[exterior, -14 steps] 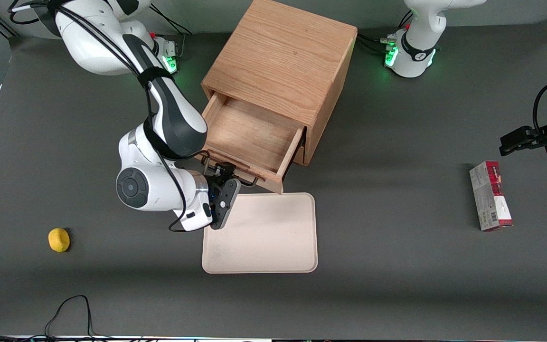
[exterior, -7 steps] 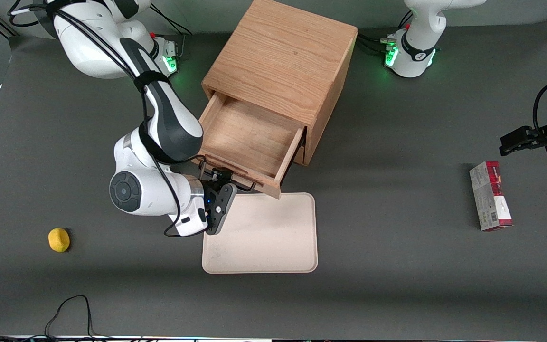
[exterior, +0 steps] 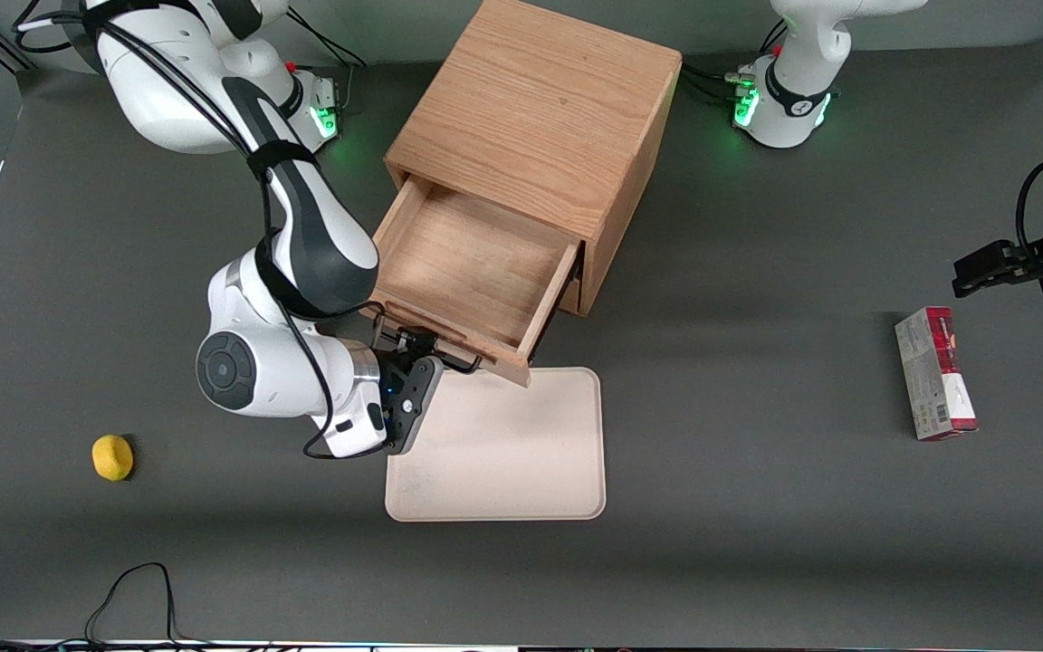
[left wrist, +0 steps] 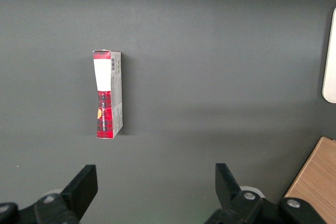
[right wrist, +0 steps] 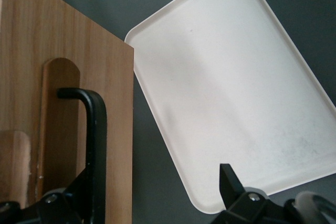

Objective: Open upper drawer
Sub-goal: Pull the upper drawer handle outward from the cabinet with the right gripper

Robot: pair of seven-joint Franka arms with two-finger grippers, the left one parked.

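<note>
The wooden cabinet (exterior: 540, 109) stands at the middle of the table. Its upper drawer (exterior: 476, 263) is pulled well out, and the plain wood interior shows with nothing in it. The black bar handle (exterior: 463, 364) sits on the drawer front, which overhangs the edge of the tray. My right gripper (exterior: 413, 349) is at that handle, open. In the right wrist view the handle (right wrist: 97, 129) runs along the drawer front (right wrist: 31, 77) right against one finger. The other finger stands far off over the tray, so the gripper (right wrist: 156, 192) is wide apart.
A cream tray (exterior: 499, 444) lies in front of the cabinet, nearer the front camera; it also shows as the tray (right wrist: 231, 77) in the right wrist view. A yellow ball (exterior: 112, 456) lies toward the working arm's end. A red box (exterior: 933, 373) lies toward the parked arm's end.
The drawer has slid further out of the cabinet, and the gripper has moved with its handle toward the front camera and the working arm's end.
</note>
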